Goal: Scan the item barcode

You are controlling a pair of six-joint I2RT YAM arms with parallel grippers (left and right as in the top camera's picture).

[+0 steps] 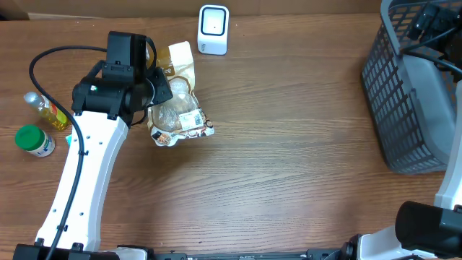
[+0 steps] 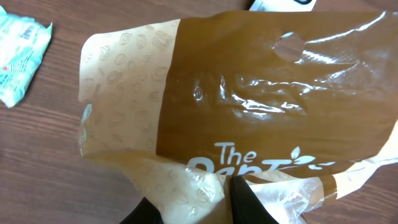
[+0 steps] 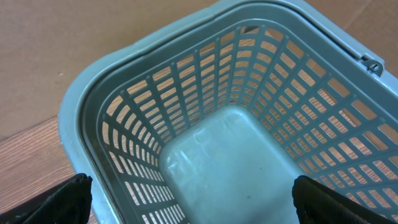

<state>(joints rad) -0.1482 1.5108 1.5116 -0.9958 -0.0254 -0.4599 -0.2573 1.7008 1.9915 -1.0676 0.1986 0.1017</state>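
The item is a brown and tan plastic snack bag with a clear lower part and a white label. It is at the back left of the table, just in front of the white scanner. My left gripper is shut on the bag's edge; in the left wrist view the bag spreads away from the gripper toward the scanner's base. My right gripper hangs open over the grey basket, holding nothing.
A green-capped jar and a yellow bottle stand at the left edge. A teal packet lies left of the bag. The grey basket fills the right side, with my right gripper above it.
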